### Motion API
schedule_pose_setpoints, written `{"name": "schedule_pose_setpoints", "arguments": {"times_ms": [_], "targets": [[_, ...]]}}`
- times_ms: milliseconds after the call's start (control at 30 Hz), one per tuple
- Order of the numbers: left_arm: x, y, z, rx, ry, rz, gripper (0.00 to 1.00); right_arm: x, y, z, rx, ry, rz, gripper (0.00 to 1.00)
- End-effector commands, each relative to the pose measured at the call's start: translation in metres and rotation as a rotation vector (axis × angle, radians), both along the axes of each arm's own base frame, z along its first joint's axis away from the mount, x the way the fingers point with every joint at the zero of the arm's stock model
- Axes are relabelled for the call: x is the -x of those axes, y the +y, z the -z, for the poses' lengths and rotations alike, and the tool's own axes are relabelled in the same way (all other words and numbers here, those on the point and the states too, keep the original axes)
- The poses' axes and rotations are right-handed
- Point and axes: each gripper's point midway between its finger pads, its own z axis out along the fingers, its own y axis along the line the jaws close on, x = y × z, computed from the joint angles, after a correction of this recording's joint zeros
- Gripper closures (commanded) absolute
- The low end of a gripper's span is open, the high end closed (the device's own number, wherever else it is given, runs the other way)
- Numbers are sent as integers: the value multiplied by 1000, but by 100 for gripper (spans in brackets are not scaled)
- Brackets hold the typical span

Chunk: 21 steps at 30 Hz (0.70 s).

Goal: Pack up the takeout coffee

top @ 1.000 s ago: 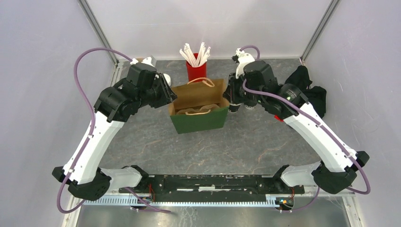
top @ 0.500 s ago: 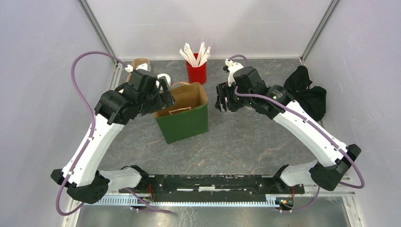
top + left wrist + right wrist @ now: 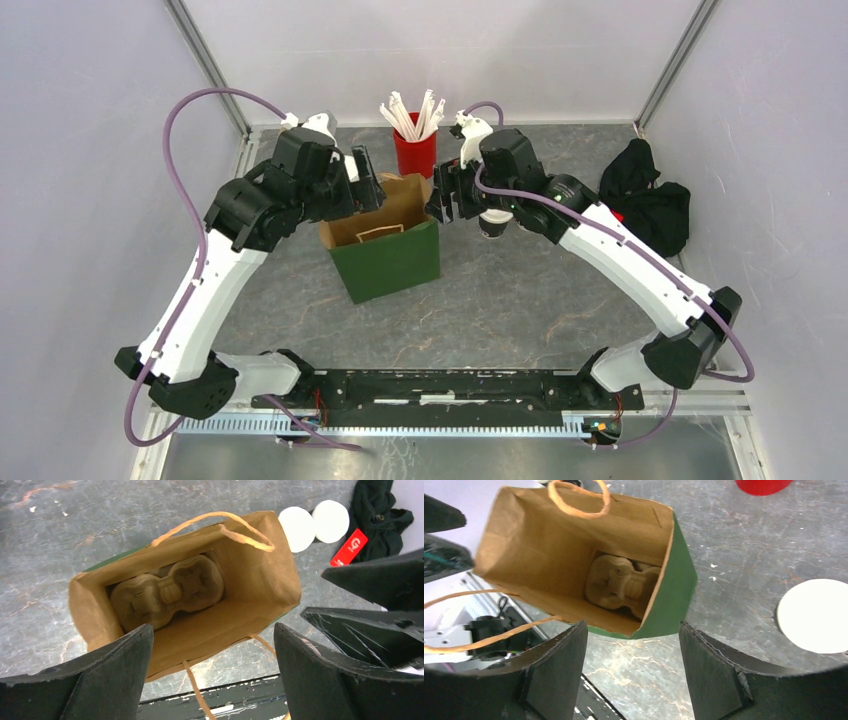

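Two white-lidded coffee cups (image 3: 296,528) stand side by side on the table right of the green paper bag (image 3: 388,262). In the top view only one cup (image 3: 493,226) shows, under my right arm, and the right wrist view shows one lid (image 3: 816,615). The bag stands open with a brown pulp cup carrier (image 3: 167,592) at its bottom, also seen in the right wrist view (image 3: 621,582). My left gripper (image 3: 365,178) is open and empty above the bag's left rear rim (image 3: 212,632). My right gripper (image 3: 443,195) is open and empty at the bag's right side (image 3: 633,630).
A red holder (image 3: 415,152) full of white straws stands behind the bag. A black cloth (image 3: 652,198) with a red tag (image 3: 348,547) lies at the right. The bag's string handles (image 3: 574,500) stick up and hang loose at its rim.
The bag has slid left and turned. My right gripper has moved left to the bag's right side, away from the cups. My left gripper has stayed over the bag's rim.
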Motion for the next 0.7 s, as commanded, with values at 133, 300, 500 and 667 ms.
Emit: {"name": "schedule_pose_setpoints", "arguments": {"times_ms": [133,300,500,667], "targets": [[-2,-22,-9,38,-75,157,4,-29,-21,-25,125,-162,49,21],[-5,-27,-2,-1,-79,222,6,-28,-9,-20,71,-154,7,17],[10,-59,16,92,-13,393,27,-31,27,-12,-40,-90,-66,16],[21,-71,29,148,26,456,40,-51,27,5,88,-105,-57,27]]}}
